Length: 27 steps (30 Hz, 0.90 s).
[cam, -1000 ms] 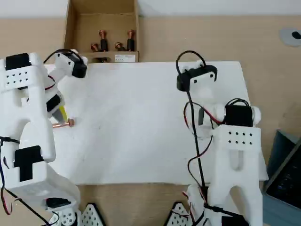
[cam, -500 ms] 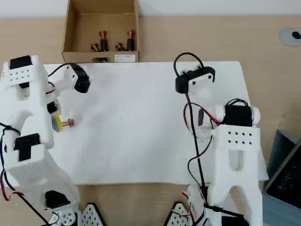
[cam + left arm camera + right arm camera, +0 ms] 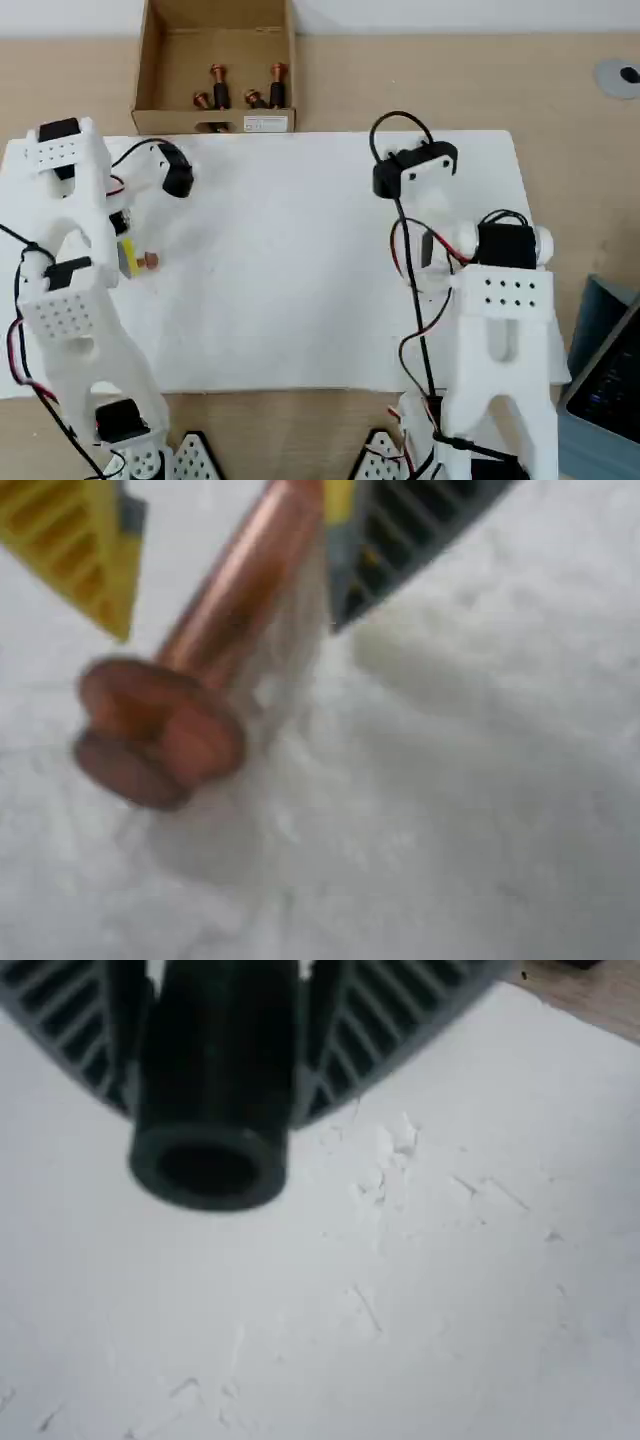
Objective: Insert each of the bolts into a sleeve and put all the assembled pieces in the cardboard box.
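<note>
A copper bolt (image 3: 170, 720) lies on the white mat (image 3: 300, 280), its flanged head (image 3: 148, 261) poking out from under the left arm. My left gripper (image 3: 230, 625) straddles the shaft, open. One yellow finger (image 3: 70, 550) stands clear of the shaft and the other finger (image 3: 400, 530) sits against it. My right gripper (image 3: 215, 1080) hovers over the mat at the right, shut on a black sleeve (image 3: 210, 1160) whose open end faces the camera. The cardboard box (image 3: 215, 122) at the back holds several assembled pieces (image 3: 217, 85).
The mat covers most of the wooden table between the two arm bases. A dark object (image 3: 610, 350) sits off the mat at the right edge, and a grey disc (image 3: 620, 75) lies at the far right corner.
The left arm has swung round and settled its gripper over the bolt, so just the head now pokes out. The bolt has barely shifted. The right arm has kept still.
</note>
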Each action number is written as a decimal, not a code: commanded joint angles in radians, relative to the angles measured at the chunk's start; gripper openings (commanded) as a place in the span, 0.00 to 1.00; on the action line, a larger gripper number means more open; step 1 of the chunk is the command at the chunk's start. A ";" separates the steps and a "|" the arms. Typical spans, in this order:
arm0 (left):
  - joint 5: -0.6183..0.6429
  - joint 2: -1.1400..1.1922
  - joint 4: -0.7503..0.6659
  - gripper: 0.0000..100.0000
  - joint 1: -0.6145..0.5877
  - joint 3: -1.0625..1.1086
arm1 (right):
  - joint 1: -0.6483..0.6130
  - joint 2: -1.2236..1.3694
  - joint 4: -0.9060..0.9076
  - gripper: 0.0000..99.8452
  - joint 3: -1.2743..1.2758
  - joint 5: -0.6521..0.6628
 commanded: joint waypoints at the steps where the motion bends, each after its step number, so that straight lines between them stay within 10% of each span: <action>1: -0.006 0.010 0.009 0.14 0.014 -0.054 | -0.013 -0.025 -0.006 0.01 -0.004 0.000; 27: 0.060 -0.031 0.011 0.01 0.087 -0.040 | -0.015 -0.027 0.006 0.01 -0.101 0.005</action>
